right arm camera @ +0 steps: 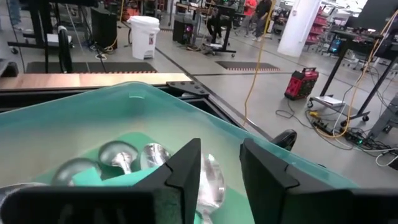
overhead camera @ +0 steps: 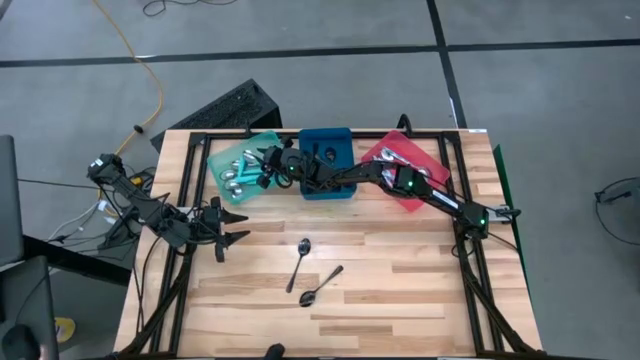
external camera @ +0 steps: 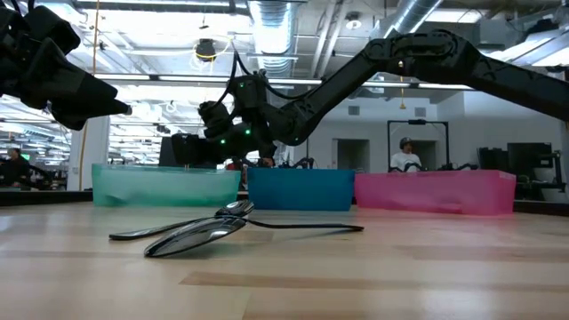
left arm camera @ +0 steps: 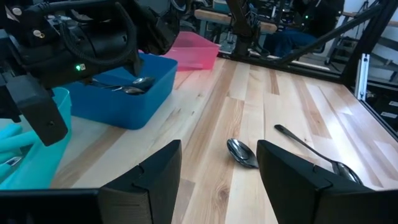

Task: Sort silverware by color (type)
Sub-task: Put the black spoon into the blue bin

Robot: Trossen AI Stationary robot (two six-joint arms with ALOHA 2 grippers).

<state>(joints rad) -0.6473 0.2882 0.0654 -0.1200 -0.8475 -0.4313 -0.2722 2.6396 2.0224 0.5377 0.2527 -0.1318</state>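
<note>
My right gripper (overhead camera: 268,160) (right arm camera: 221,152) reaches over the teal tray (overhead camera: 243,168), pointing level, fingers apart. Several spoons with silver bowls and teal handles (right arm camera: 118,155) lie in that tray, and one silver bowl (right arm camera: 211,182) shows in the gap between the fingers. Two metal spoons (overhead camera: 300,262) (overhead camera: 322,285) lie flat on the table's middle. Metal spoons (left arm camera: 134,84) lie in the blue tray (overhead camera: 327,165), and silver ones (overhead camera: 395,158) in the red tray (overhead camera: 410,185). My left gripper (overhead camera: 236,226) (left arm camera: 219,149) waits open at the table's left, touching nothing. My right gripper has a spoon's silver bowl (right arm camera: 211,182) showing between its fingers over the teal tray. Whether either finger touches it I cannot tell, since the view looks along the fingers.
The three trays stand side by side along the far edge. The right arm (overhead camera: 420,185) stretches across the red and blue trays. Bare wood spreads around the two metal spoons (left arm camera: 242,152) (left arm camera: 317,152) and toward the near edge. Black frame rails (overhead camera: 470,270) run along both sides.
</note>
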